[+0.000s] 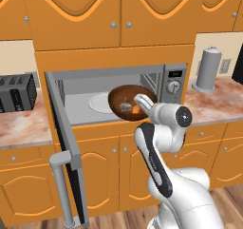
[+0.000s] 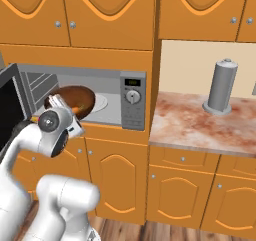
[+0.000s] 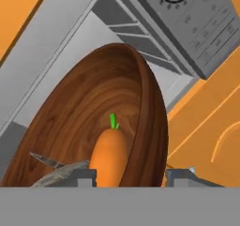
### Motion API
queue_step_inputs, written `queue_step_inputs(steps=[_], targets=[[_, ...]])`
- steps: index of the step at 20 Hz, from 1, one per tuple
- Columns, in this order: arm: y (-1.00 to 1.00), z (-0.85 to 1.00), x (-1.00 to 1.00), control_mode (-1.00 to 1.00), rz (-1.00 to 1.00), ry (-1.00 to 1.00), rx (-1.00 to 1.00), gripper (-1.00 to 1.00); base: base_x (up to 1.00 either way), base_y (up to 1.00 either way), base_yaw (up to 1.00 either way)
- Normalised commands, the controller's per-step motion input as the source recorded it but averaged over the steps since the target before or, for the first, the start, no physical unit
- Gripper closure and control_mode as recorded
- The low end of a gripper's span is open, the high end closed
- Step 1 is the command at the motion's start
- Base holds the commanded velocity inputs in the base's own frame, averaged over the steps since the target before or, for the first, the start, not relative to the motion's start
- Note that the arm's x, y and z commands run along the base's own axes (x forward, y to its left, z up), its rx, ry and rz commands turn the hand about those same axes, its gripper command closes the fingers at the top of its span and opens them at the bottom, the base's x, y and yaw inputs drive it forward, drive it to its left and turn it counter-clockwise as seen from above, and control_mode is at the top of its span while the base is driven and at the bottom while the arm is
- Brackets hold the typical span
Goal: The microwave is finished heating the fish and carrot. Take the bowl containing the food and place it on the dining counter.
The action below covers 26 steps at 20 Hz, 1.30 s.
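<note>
The bowl (image 1: 128, 101) hangs tilted at the open microwave's (image 2: 100, 97) mouth, the gripper (image 1: 141, 102) pinching its rim with jaws narrowed on the near edge. It looks stiff, light and smooth, so a rim hold could slip; its loose carrot (image 3: 108, 157) lies at 6 o'clock and the fish (image 3: 61, 173) at 7, both free to slide out. The fish is mostly cut off, and the jaw contact is hard to make out

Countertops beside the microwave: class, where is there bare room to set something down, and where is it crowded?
Free: the counter between the microwave and the grey canister. Left of the microwave, the strip in front of the toaster is bare. Crowded: the microwave mouth, taken up by the bowl, the gripper and the open door.
</note>
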Motion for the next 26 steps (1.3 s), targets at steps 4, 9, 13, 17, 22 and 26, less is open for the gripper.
queue_step_inputs(steps=[4, 9, 13, 17, 22, 26], targets=[[-0.16, 0.88, -0.88, -1.0, 0.0, 0.54, -0.14, 1.0, 0.0, 0.0, 0.0], [-0.03, 0.06, -0.1, -1.0, 0.0, 0.08, -0.01, 1.0, 0.0, 0.0, 0.0], [0.0, 0.0, 0.0, -1.0, 0.0, 0.0, 0.0, 1.0, 0.0, 0.0, 0.0], [0.0, 0.0, 0.0, -1.0, 0.0, 0.0, 0.0, 1.0, 0.0, 0.0, 0.0], [0.0, 0.0, 0.0, -1.0, 0.0, 0.0, 0.0, 1.0, 0.0, 0.0, 0.0], [-0.03, 0.0, -0.04, 1.0, 0.0, 0.0, 0.0, 1.0, -0.37, -0.26, -0.01]])
